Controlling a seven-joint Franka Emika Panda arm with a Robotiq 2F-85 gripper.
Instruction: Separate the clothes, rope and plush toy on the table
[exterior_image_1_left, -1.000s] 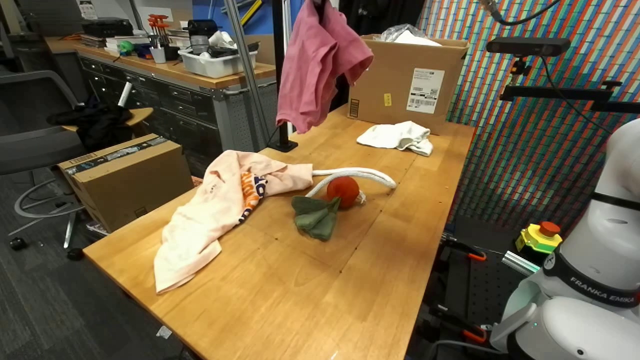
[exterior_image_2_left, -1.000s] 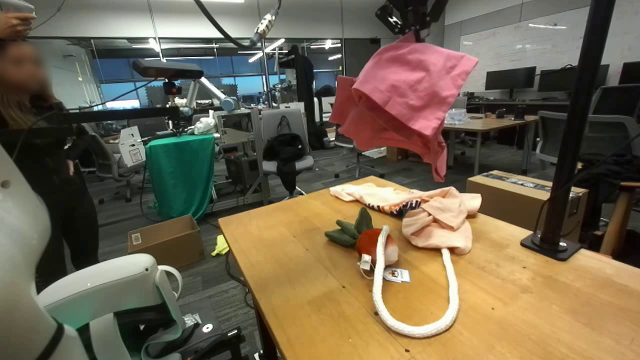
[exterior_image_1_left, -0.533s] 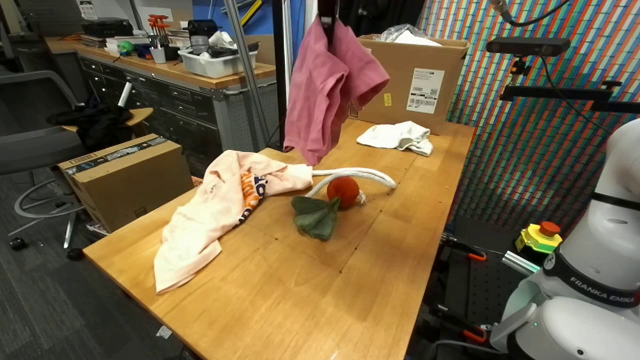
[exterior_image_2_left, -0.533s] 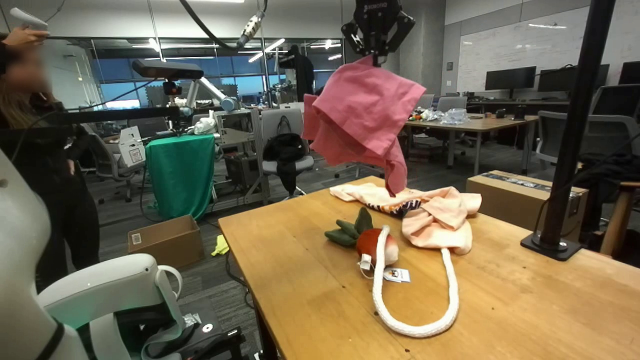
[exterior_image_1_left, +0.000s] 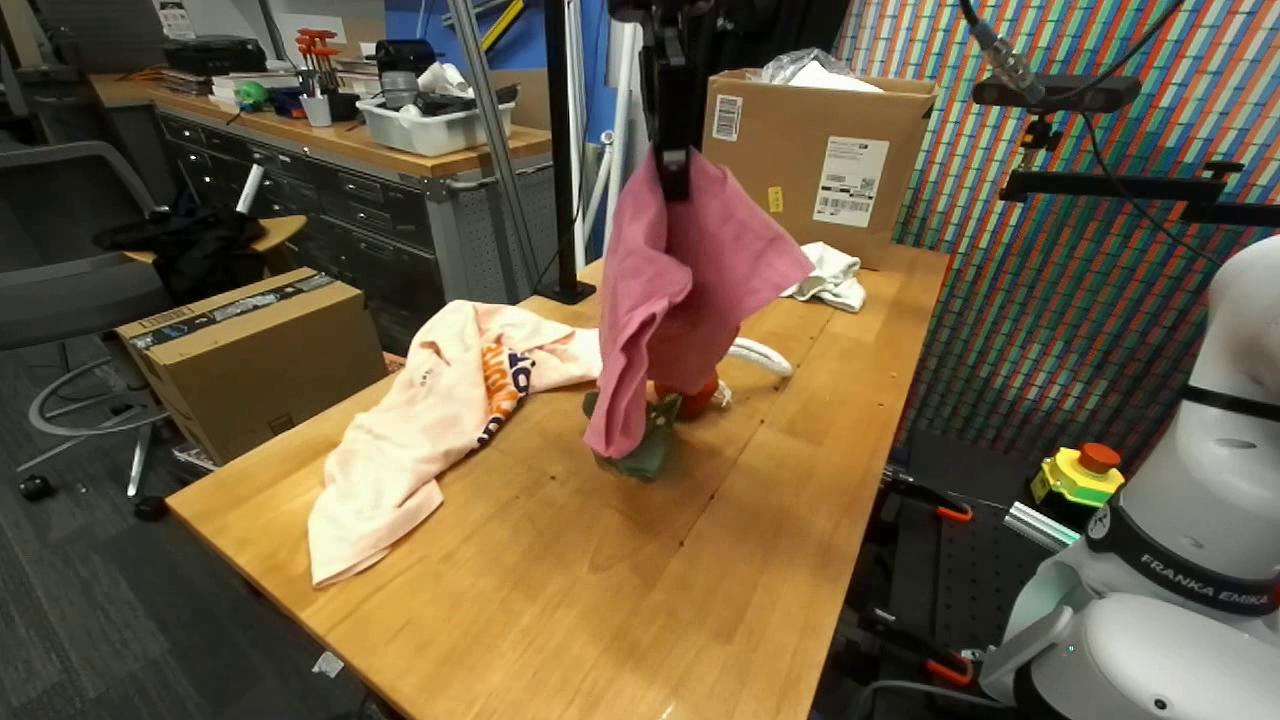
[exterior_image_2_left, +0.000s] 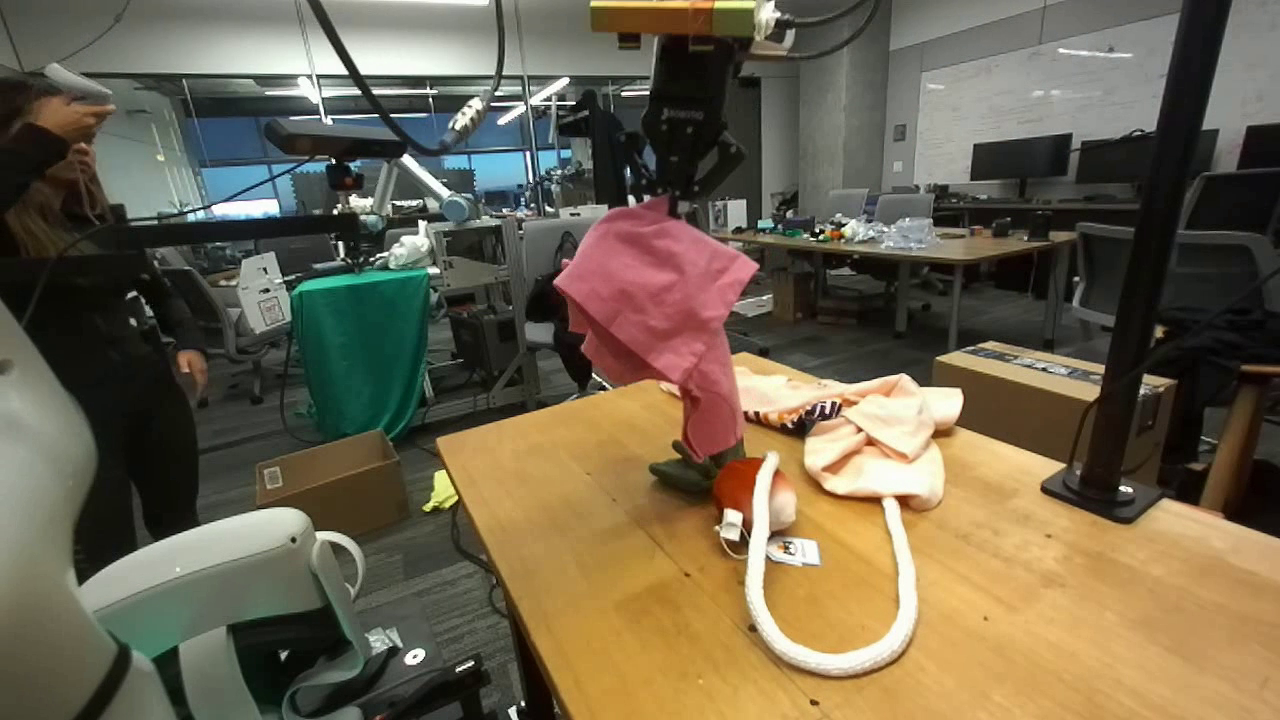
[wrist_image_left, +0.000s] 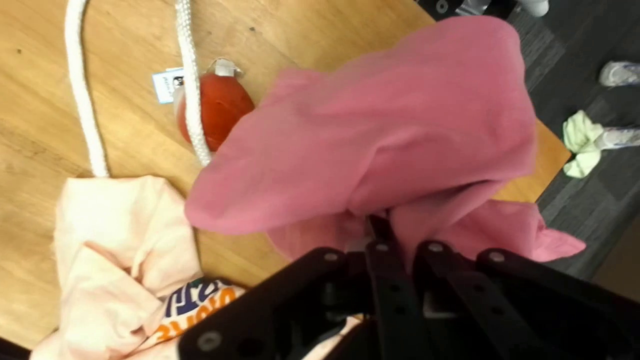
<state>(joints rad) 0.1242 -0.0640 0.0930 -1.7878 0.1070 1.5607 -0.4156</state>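
In an exterior view, your gripper (exterior_image_2_left: 680, 206) is clamped on the hanging pink garment (exterior_image_2_left: 660, 295), with the plush toy (exterior_image_2_left: 737, 486) on the table (exterior_image_2_left: 600, 545) at the garment's 5 o'clock. From the plush toy, the cream shirt (exterior_image_2_left: 876, 450) lies at 2 o'clock, the rope (exterior_image_2_left: 836, 662) at 5 o'clock. In an exterior view, the white garment (exterior_image_1_left: 838, 277) is at the pink garment's 3 o'clock

Plush toy (exterior_image_1_left: 657, 437) partly behind pink garment (exterior_image_1_left: 700, 270)

from red plush toy (exterior_image_1_left: 695, 402), in an exterior view | hanging pink garment (exterior_image_1_left: 695, 300), 12 o'clock | curved rope (exterior_image_1_left: 764, 358), crumpled white garment (exterior_image_1_left: 838, 278), 2 | lettered cream shirt (exterior_image_1_left: 430, 430), 9
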